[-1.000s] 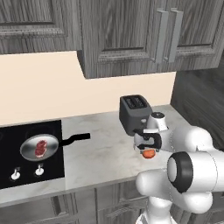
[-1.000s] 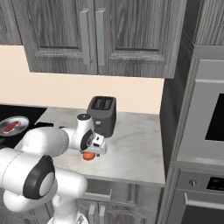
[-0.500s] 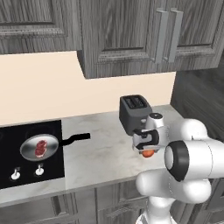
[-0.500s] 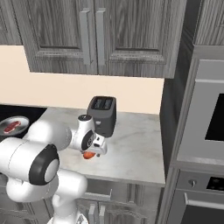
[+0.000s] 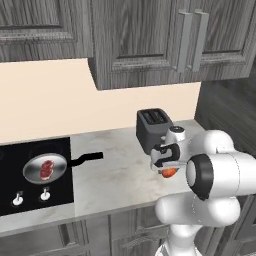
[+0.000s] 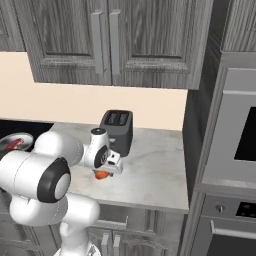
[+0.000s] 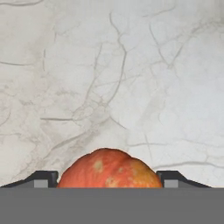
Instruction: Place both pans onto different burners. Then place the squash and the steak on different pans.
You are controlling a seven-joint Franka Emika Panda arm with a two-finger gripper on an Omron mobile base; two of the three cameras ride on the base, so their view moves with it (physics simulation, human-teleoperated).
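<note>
Hand view: the small roundish orange squash (image 7: pixel 109 169) sits between the 2 dark fingertips (image 7: pixel 41 178) of the gripper (image 7: pixel 109 180), which I read as clamped on it. Pale marble counter (image 7: pixel 109 65) lies beyond, apparently with a gap under the load, though I cannot confirm clearance from this view.

Left base view: I see the gripper (image 5: pixel 168 169) holding the squash (image 5: pixel 170 173) above the counter (image 5: pixel 115 175), just in front of the black 2-slot toaster (image 5: pixel 154 129).

Step in hand, by my judgement: holding the squash nearly still by the toaster. The next move calls for a long sweep to the robot's left, across the counter, to the pan with the steak.

Further left, the shiny silver steel pan (image 5: pixel 45 168) sits on a burner of the flat black glass cooktop (image 5: pixel 35 200). The flat dark-red steak (image 5: pixel 47 168) already lies in it. The pan's long axis runs along its black handle (image 5: pixel 86 159), which points right, toward the toaster. The squash is near-round; I can assign it no long axis.

Right base view: the steel pan (image 6: pixel 15 142) appears at the left edge.
</note>
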